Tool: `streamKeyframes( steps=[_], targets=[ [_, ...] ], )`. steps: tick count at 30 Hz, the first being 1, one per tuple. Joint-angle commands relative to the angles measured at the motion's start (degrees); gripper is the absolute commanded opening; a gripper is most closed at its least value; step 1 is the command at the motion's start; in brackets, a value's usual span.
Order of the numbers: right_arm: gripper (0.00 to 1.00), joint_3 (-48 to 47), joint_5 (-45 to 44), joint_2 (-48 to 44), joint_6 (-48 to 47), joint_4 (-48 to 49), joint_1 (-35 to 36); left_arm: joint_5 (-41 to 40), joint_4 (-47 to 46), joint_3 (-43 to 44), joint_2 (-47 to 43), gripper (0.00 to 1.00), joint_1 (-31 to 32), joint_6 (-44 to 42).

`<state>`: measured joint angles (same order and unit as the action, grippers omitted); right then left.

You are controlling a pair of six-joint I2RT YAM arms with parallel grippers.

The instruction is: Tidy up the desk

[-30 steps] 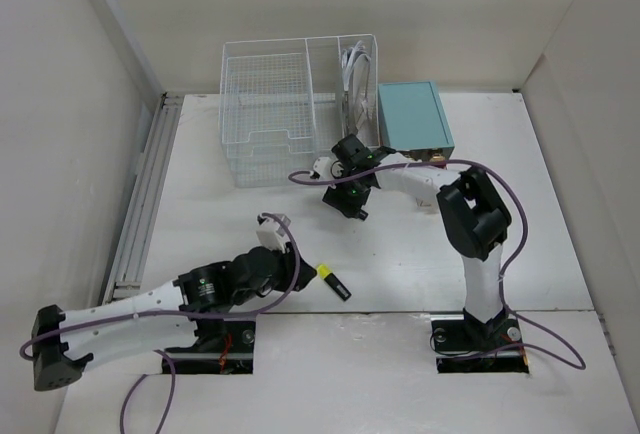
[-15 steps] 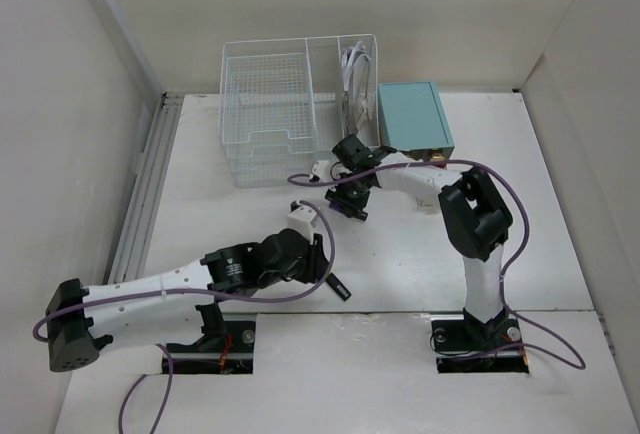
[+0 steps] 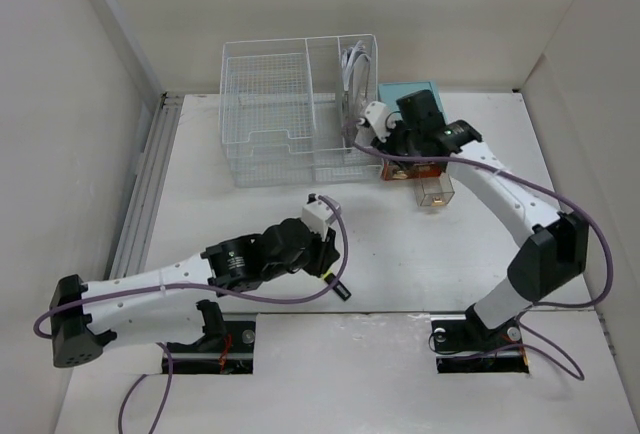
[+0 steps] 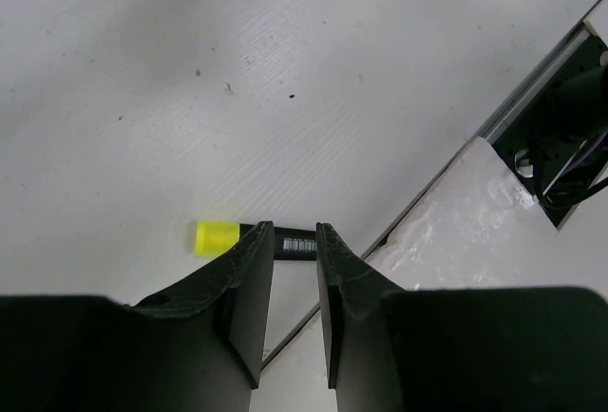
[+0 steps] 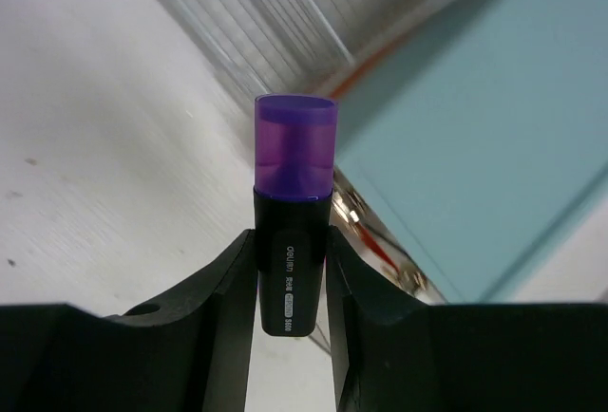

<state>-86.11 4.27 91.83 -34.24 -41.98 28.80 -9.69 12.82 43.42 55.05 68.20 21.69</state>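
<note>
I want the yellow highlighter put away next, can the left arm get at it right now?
Probably yes: the left gripper hangs right over the yellow highlighter on the desk, nothing between. Its jaws line up along the barrel though, so a wrist turn seems needed.

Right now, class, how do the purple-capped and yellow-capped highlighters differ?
The purple highlighter is clamped between the right fingers, off the desk; the yellow highlighter lies flat on the desk, below the left fingers. The purple highlighter's cap is purple, the yellow highlighter's yellow. Both have black bodies.
</note>
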Motion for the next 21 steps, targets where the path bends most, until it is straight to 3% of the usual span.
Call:
streamKeyframes(
  steps=[1, 13, 21],
  targets=[
    [0.03, 3.0, -8.7, -4.0, 1.5, -2.7, -3.8, -1.0, -3.3, -1.7, -3.1, 0.22, 0.3, -0.8],
    [0.03, 10.8, -6.3, -10.3, -1.9, -7.4, -12.6, -0.5, -4.4, -4.0, -6.9, 0.24, 0.3, -0.2],
    [0.02, 11.1, -6.3, -2.8, -3.8, -5.7, -16.2, 0.0, -4.9, -5.0, -7.9, 0.24, 0.3, -0.2]
  ],
)
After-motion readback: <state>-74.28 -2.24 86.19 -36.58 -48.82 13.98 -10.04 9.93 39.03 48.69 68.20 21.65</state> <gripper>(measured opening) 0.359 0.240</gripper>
